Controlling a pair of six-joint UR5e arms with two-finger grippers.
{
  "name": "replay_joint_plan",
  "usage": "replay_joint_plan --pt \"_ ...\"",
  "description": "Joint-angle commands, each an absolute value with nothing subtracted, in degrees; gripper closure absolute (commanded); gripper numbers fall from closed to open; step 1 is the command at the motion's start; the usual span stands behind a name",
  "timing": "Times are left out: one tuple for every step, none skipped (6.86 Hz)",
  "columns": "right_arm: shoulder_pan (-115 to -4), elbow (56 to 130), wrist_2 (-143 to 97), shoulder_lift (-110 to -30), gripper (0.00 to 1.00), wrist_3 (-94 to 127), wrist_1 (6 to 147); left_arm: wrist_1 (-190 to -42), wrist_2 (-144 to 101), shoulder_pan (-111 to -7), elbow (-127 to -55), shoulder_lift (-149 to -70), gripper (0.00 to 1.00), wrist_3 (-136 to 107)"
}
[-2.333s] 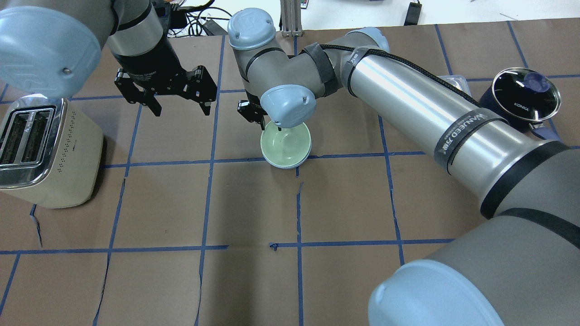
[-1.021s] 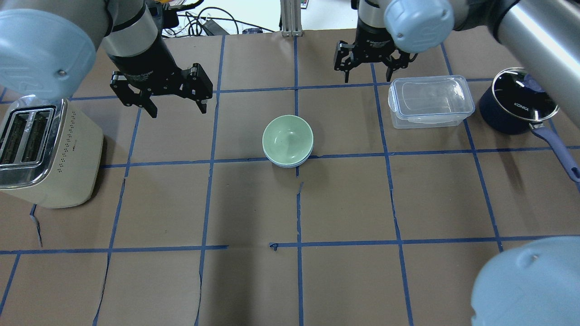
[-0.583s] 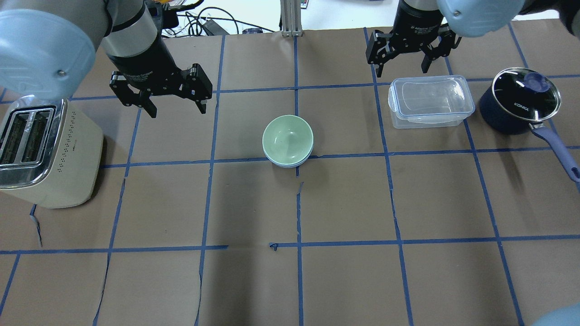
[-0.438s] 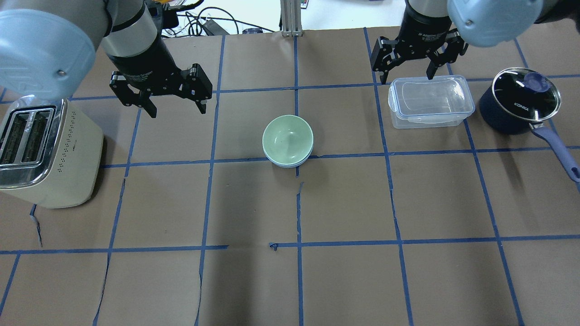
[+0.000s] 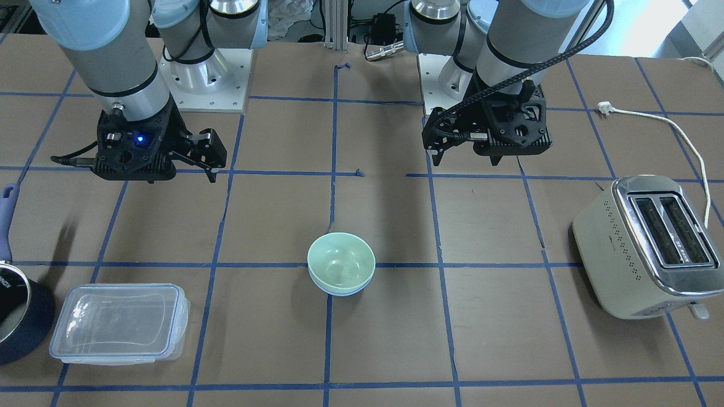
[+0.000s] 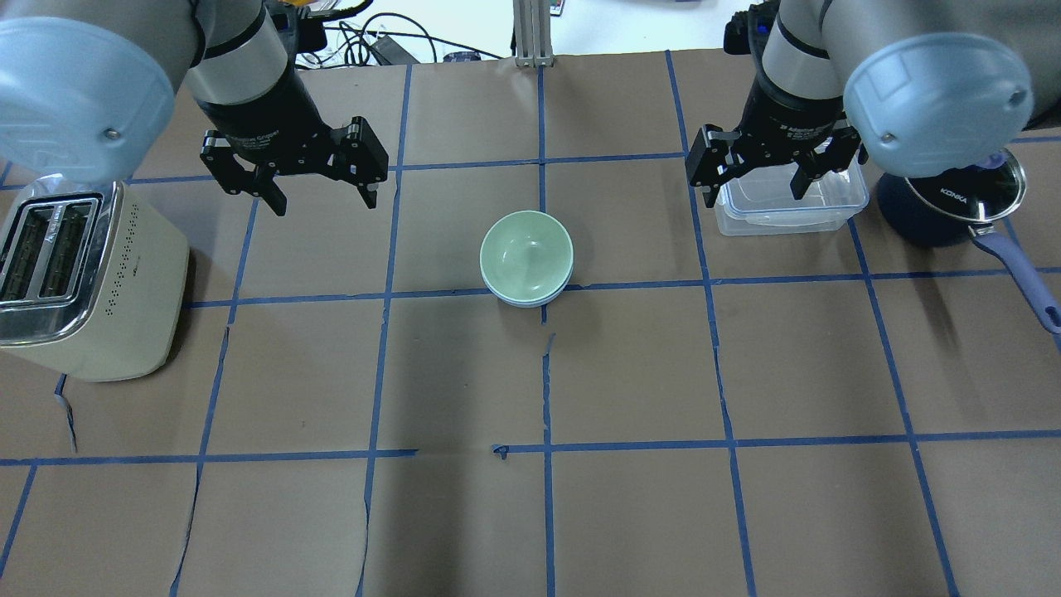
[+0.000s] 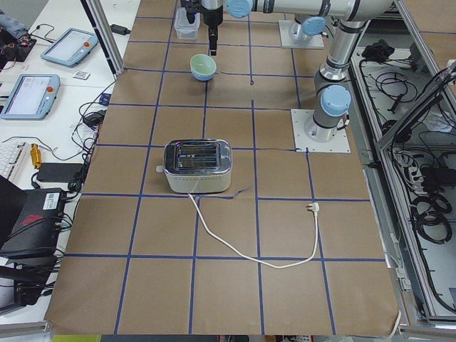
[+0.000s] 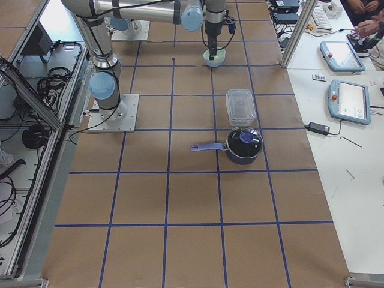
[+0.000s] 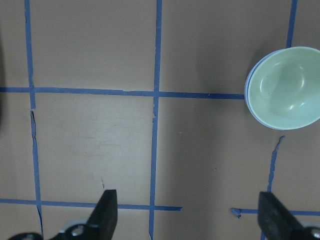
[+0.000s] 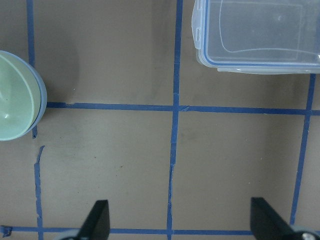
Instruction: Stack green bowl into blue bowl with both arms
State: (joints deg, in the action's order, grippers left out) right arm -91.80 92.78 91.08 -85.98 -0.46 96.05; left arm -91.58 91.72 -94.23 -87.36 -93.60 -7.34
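Brown paper gridded with blue tape covers the table (image 6: 630, 373), and at its centre the green bowl (image 6: 526, 249) sits nested inside the blue bowl (image 6: 530, 302), only a sliver of blue rim showing beneath. Seen from overhead, the left gripper (image 6: 326, 199) hangs at ten o'clock from the stack and the right gripper (image 6: 756, 192) at two o'clock, both spread wide and holding nothing. The stacking looks done; what remains is parking both arms without brushing the bowls.
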Motion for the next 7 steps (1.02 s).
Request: replay_joint_plan --pt "-91.5 92.7 90.6 -87.4 0.0 -0.4 93.1 -91.6 91.8 -94.2 -87.4 -93.6 0.0 -7.3" --pt "-91.4 91.5 90.6 -87.4 0.0 -0.4 93.0 -91.6 91.8 -94.2 -87.5 -93.6 0.0 -7.3" --pt "-91.4 90.5 90.0 -87.4 0.0 -0.4 92.4 -91.6 91.8 -94.2 -87.5 -93.6 0.0 -7.4" --pt "-91.4 90.5 89.6 -87.4 0.0 -0.4 92.3 -91.6 91.8 -94.2 -87.5 -93.6 0.0 -7.3" --pt "-91.4 90.3 89.5 -87.4 0.0 -0.4 92.3 -91.6 91.8 -94.3 -87.5 -93.6 0.0 -7.3" --pt "-91.4 90.3 89.5 -87.4 0.0 -0.4 92.3 -91.6 91.8 -94.2 -87.5 -93.6 0.0 -7.3" --pt "-91.4 90.2 89.5 -87.4 0.0 -0.4 92.4 -91.6 91.8 -94.3 -87.5 -93.6 0.0 -7.4"
